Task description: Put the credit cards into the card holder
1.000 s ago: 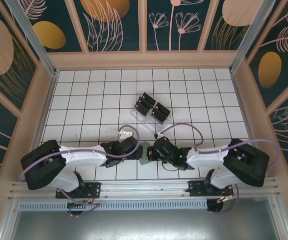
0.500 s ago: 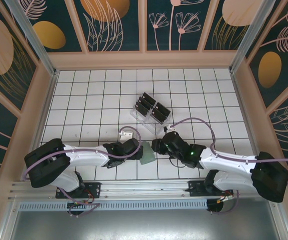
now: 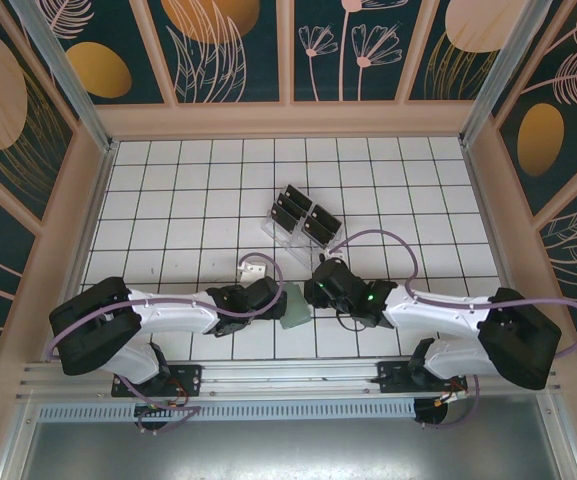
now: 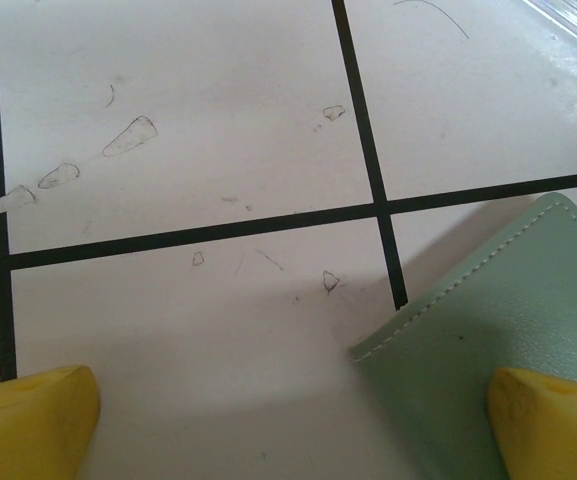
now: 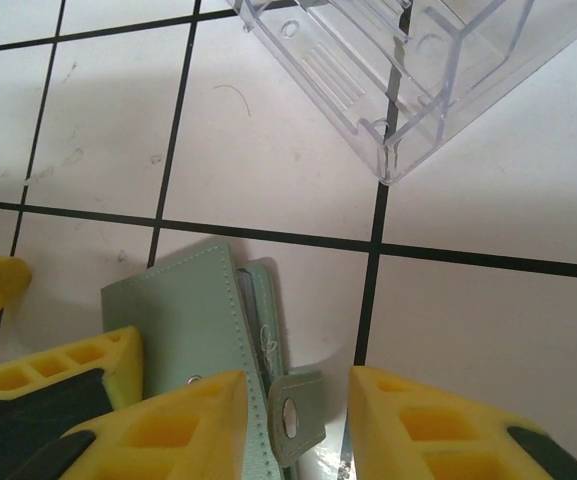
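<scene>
Card holder (image 3: 294, 306): flat on the tiles between both grippers, long axis running away from the bases.
Right gripper (image 5: 298, 400): nearer, moderately parted, clasp tab between fingertips.
Left gripper (image 4: 288, 410): spread wide, one fingertip over holder's edge.
Credit cards (image 3: 303, 215): standing in clear rack (image 5: 408, 80), beyond.

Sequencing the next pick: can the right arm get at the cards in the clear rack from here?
Probably yes: the right pincer is only partly open and close to the rack, with bare tiles between, and the cards stand uncovered.
</scene>
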`<state>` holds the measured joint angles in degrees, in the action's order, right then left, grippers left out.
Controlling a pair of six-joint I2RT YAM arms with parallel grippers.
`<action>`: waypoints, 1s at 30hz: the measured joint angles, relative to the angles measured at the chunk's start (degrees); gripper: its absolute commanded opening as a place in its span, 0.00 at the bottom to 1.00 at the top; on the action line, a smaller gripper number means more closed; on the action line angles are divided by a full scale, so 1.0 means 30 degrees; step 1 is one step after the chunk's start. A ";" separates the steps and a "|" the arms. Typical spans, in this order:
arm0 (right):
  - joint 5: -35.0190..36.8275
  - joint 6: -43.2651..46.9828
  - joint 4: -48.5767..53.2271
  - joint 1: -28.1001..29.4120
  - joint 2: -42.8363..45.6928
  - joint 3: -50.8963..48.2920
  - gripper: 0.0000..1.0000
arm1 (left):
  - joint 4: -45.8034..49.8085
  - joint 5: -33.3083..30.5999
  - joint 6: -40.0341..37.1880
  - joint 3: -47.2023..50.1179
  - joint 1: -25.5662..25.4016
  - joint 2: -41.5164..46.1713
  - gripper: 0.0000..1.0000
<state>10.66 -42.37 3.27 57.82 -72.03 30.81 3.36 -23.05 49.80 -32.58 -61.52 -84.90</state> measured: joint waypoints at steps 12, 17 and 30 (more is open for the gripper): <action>-0.0146 0.0124 -0.0073 -0.0073 -0.0189 0.0000 0.00 | -0.0102 -0.0007 0.0000 0.0073 0.0000 0.0022 0.99; -0.0517 0.0109 -0.0240 -0.0160 -0.0182 0.0000 0.00 | -0.0189 -0.0036 -0.0007 0.0131 0.0000 0.0036 0.99; -0.2455 0.0087 -0.1851 -0.0168 0.0058 -0.0044 0.00 | -0.0240 -0.0058 0.0000 0.0146 0.0000 0.0036 0.99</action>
<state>3.29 -42.11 -2.28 57.32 -71.85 30.68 2.63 -23.22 49.80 -32.14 -61.52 -84.79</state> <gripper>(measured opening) 0.046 0.988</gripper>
